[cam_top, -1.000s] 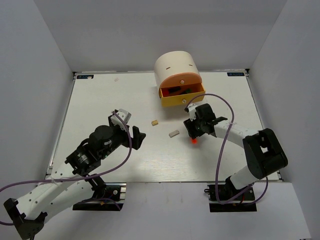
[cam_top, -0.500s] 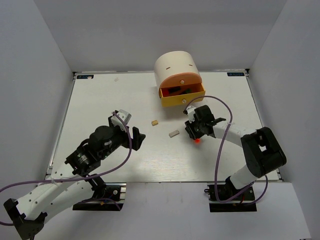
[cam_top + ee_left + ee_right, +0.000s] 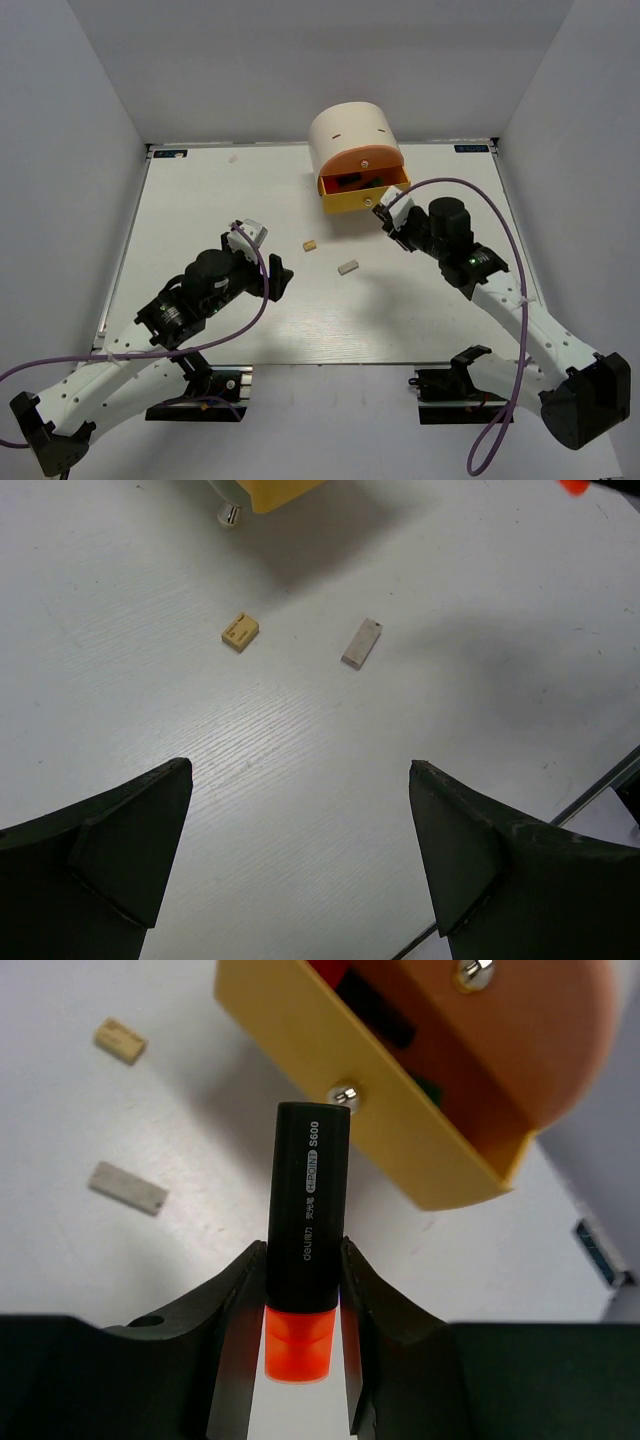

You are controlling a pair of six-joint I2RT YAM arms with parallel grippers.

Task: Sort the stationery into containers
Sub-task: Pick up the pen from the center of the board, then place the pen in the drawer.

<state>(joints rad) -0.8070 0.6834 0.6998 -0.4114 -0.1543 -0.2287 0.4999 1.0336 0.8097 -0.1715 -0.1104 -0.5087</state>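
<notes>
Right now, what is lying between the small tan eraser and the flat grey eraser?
Nothing. In the left wrist view, only bare white table separates the small tan eraser from the flat grey eraser; they lie apart.

I see the yellow drawer (image 3: 365,198) pulled out of the organiser (image 3: 350,128), its front part open to entry from above. The right pincer (image 3: 386,212), gripping a highlighter (image 3: 310,1190), occupies the space just beside the drawer's front right corner. A tan eraser (image 3: 310,244) and a grey eraser (image 3: 348,267) lie apart on the surface (image 3: 200,200), ahead of the wide-open left pincer (image 3: 276,275). Bare surface surrounds both.
</notes>
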